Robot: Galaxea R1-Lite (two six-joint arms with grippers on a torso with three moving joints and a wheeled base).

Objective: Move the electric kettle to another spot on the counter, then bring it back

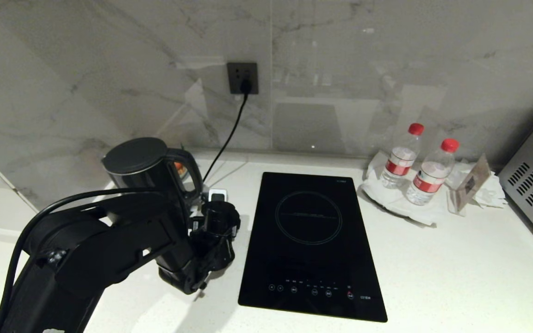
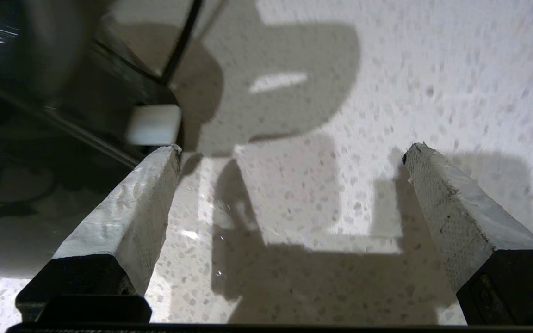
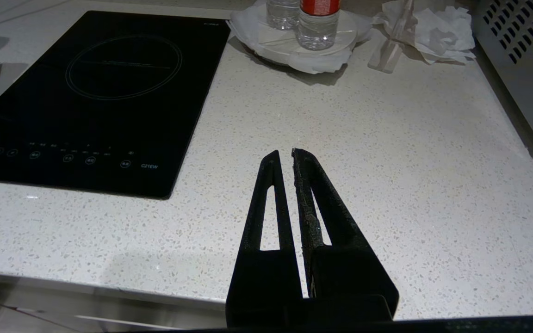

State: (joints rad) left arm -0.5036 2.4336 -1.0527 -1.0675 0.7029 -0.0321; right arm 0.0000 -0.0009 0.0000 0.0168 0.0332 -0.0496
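The left gripper hangs spread wide over the counter, its pale fingers holding nothing, just beside the electric kettle, on the cooktop's side of it. The kettle stands upright at the marble wall, its cord running up to a wall socket. The induction cooktop lies beyond the kettle. The right gripper hovers pressed together, well apart from the kettle, past the cooktop.

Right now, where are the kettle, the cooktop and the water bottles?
electric kettle (image 1: 134,159): head view, on its flat lid.
cooktop (image 1: 310,240): head view, on the black glass below the ring.
water bottles (image 1: 428,180): head view, on the nearer bottle's red label.
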